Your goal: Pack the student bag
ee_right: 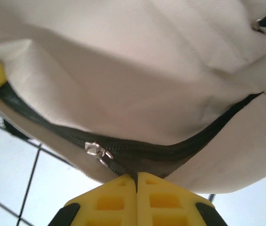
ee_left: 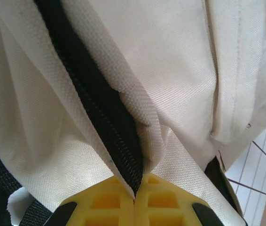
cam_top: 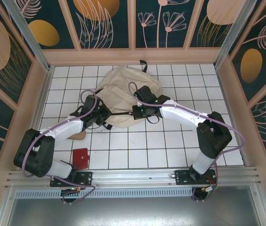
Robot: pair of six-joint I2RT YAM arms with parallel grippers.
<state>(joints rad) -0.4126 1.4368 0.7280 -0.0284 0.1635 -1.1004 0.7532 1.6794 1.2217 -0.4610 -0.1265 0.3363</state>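
While left gripper (ee_left: 135,187) clamps the student bag (cam_top: 119,82) zipper (ee_left: 100,113) at eight o'clock, right gripper (ee_right: 136,182) clamps at five; likely tensioning it.

1. L arm (cam_top: 62,128) is reaching fwd from its base, wrist angling inward to the right.
2. L gripper (ee_left: 135,188) is pinching the student bag (ee_left: 180,94) at a zip edge, yellow fingers (ee_left: 105,205) pressing together.
3. R arm (cam_top: 184,113) is stretching left toward centre.
4. R gripper (ee_right: 136,181) is clamping the student bag's zip pull tab, jaws meeting w/ no gap.
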